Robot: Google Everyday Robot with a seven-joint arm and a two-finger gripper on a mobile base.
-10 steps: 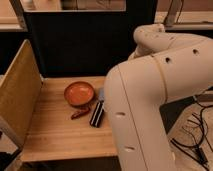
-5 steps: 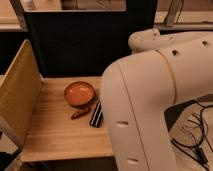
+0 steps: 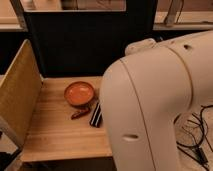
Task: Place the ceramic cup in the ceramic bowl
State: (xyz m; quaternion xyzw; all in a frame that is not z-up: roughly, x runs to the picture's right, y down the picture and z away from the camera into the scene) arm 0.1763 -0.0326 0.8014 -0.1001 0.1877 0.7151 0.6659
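The ceramic bowl (image 3: 79, 93) sits upright on the wooden table (image 3: 60, 135), towards the far side and a little right of the middle of the part I can see. Its inside is orange-brown, its rim is darker, and nothing shows inside it. The ceramic cup is nowhere in my line of sight, so I cannot tell where it is.

Just near of the bowl lies a small reddish-brown thing (image 3: 79, 114), set at a slant, too small to name. Right beside that, to its right, is a dark striped object (image 3: 96, 115) lying flat. Its right end meets the edge of the robot's arm as I see it.

That white arm (image 3: 155, 105) fills the whole right side and blocks everything behind it. The gripper is out of sight from here, either behind the arm or beyond the edge, so I cannot tell how wide it stands or whether it holds anything.

A light wooden side panel (image 3: 17, 95) rises along the table's left edge, and a dark back wall (image 3: 80, 45) stands at the far edge. Black cables (image 3: 197, 135) trail on the floor at the right.
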